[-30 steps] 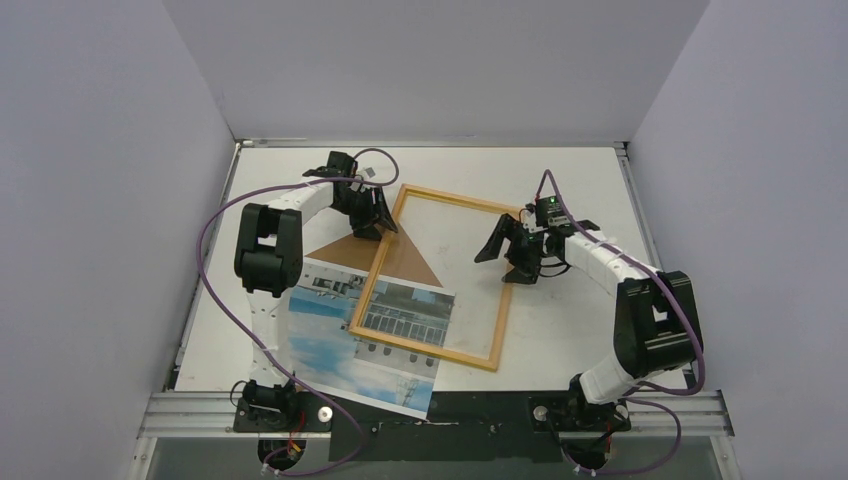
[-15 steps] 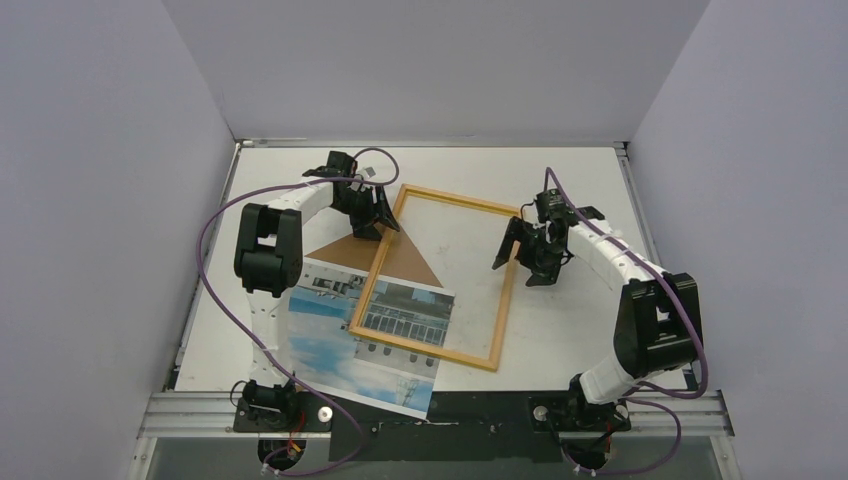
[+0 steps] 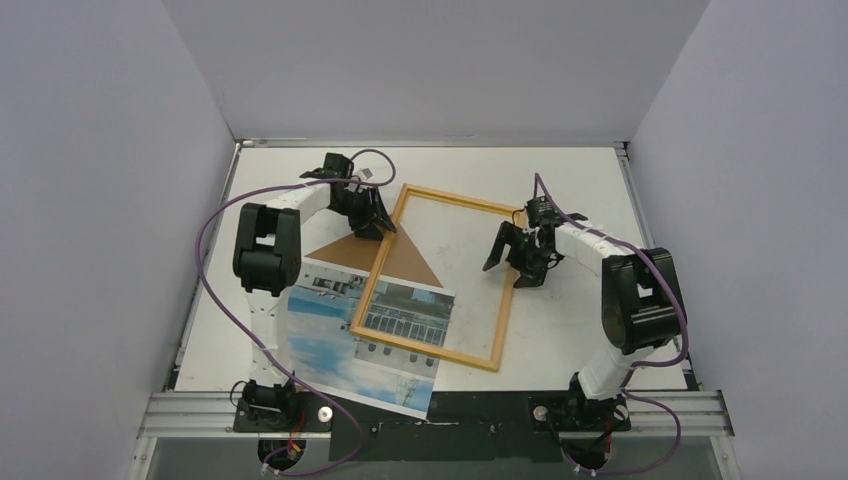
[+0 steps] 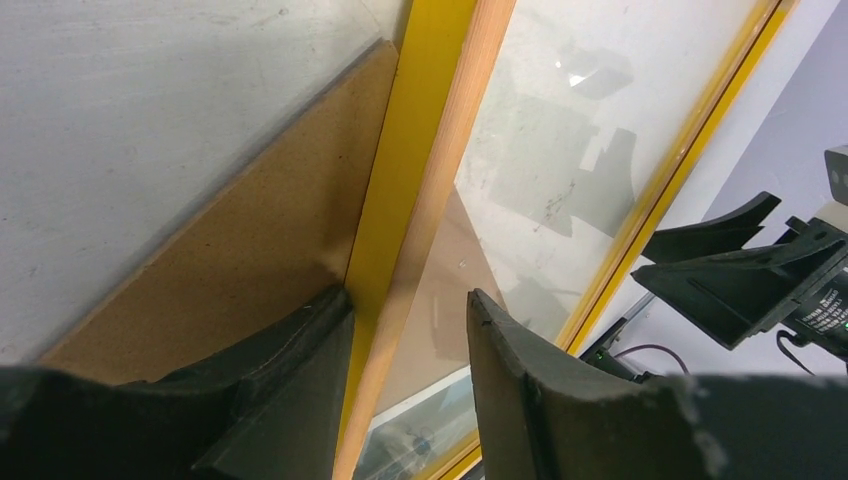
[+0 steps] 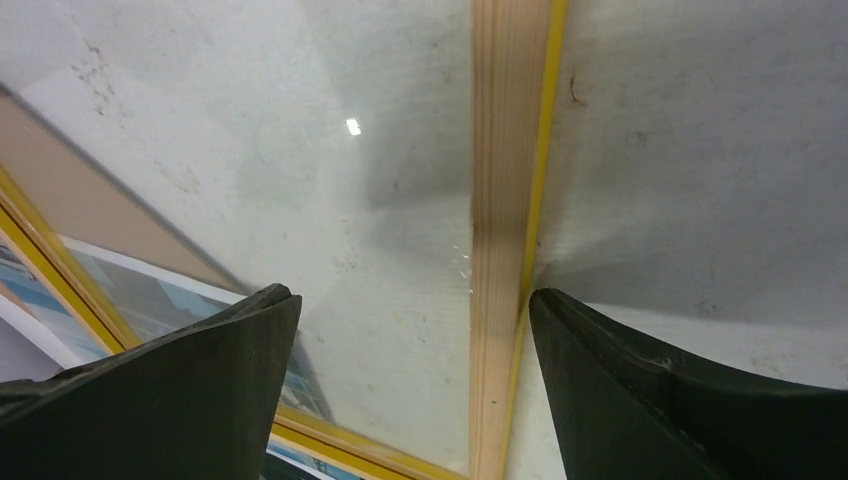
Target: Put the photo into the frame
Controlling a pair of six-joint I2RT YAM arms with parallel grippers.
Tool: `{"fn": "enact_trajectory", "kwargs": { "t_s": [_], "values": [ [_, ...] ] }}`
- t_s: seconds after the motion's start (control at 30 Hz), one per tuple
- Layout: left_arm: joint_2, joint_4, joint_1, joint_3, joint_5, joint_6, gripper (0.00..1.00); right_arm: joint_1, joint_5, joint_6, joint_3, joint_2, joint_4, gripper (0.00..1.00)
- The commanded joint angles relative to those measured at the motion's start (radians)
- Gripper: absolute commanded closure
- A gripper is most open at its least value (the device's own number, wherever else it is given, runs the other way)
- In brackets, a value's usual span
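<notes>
**Top view.** A thin rectangular picture frame [image 3: 425, 347], wood-coloured on top with yellow edges, lying flat and skewed on the white desk [image 3: 580, 180]. Inside the frame, a clear pane [image 3: 455, 265]. Under the frame's near-left corner, a paper photo of a pale building and blue sky [image 3: 335, 350]. Most of it spread beyond the frame's left and near rails, so not seated in the frame. Under the frame's left rail, a plain brown backing board [image 3: 345, 250], showing as a triangle on both sides of that rail. At the frame's left rail, toward the far end, the left gripper [image 3: 378, 222]. Over the frame's right rail, the right gripper [image 3: 510, 272], spread wide.

**Left wrist view.** Black fingers [image 4: 300, 360] on either side of the frame's left rail [image 4: 400, 180]. One just beside the yellow outer edge, the other clear of the inner edge with a gap showing. Gripper parted around the rail, not clamped on it. Brown board [image 4: 260, 250] outside that rail.

**Right wrist view.** Fingers [image 5: 200, 380] far apart, one over the pane inside the frame, the other over bare desk outside the frame's right rail [image 5: 500, 200]. Gripper open, holding nothing. Toward the frame's left side, parts of the board [image 5: 60, 170] and photo [image 5: 150, 295].
</notes>
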Motion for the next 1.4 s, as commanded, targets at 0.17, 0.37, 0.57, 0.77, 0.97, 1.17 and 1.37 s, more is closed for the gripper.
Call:
{"fn": "enact_trajectory", "kwargs": {
  "t_s": [0.17, 0.37, 0.57, 0.77, 0.97, 1.17, 1.37],
  "values": [
    [0.007, 0.062, -0.011, 0.003, 0.094, -0.047, 0.61, -0.023, -0.102, 0.07, -0.013, -0.011, 0.34, 0.15],
    [0.027, 0.056, -0.035, 0.043, 0.102, -0.067, 0.61, -0.066, -0.121, 0.076, 0.093, 0.079, 0.418, 0.16],
    [0.083, 0.065, -0.079, 0.118, 0.115, -0.095, 0.61, -0.125, -0.121, 0.03, 0.116, 0.114, 0.411, 0.16],
    [0.118, 0.023, -0.118, 0.185, 0.079, -0.089, 0.61, -0.24, -0.149, -0.029, 0.073, 0.13, 0.419, 0.16],
    [0.101, -0.015, -0.11, 0.177, 0.015, -0.063, 0.58, -0.255, -0.139, 0.01, 0.048, 0.125, 0.461, 0.17],
    [0.028, -0.116, -0.041, 0.206, -0.109, 0.009, 0.45, -0.291, -0.015, -0.005, 0.093, 0.054, 0.328, 0.14],
    [-0.102, -0.182, 0.029, 0.177, -0.223, 0.071, 0.38, -0.281, 0.094, -0.014, 0.116, -0.072, 0.252, 0.12]
  ]
}}
